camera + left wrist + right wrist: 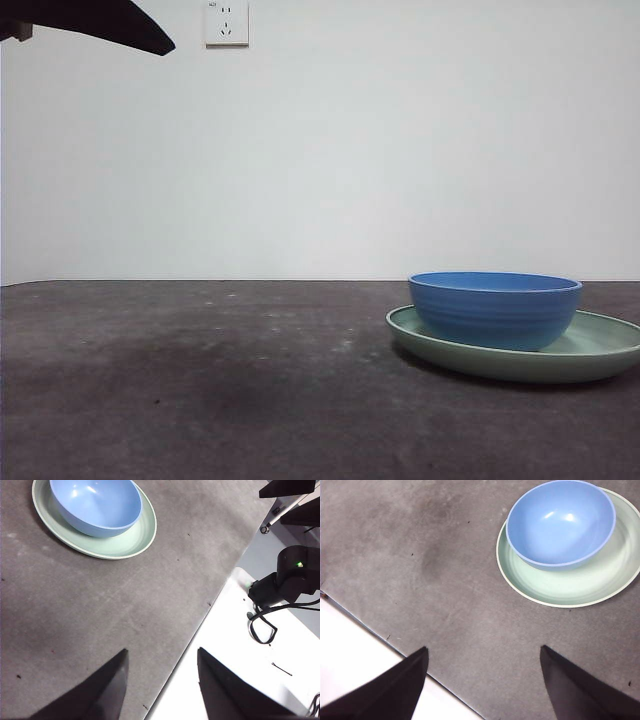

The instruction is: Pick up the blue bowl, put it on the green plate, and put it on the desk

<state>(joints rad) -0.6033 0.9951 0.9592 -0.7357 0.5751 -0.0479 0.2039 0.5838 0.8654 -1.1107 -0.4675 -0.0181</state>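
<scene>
The blue bowl (495, 308) sits upright inside the green plate (600, 345) on the desk (200, 390), at the right of the front view. The left wrist view shows the bowl (96, 505) on the plate (127, 542), far from my left gripper (161, 677), which is open and empty over the desk's edge. The right wrist view shows the bowl (560, 522) on the plate (570, 582), well away from my right gripper (484, 675), which is open and empty above the desk near its edge. A black arm tip (100, 22) shows at the front view's top left corner.
A white wall with a socket (226, 22) stands behind the desk. Beside the desk edge, the left wrist view shows a white surface (260, 665) with a black device and cables (285, 580). Another white surface (350, 645) borders the desk in the right wrist view.
</scene>
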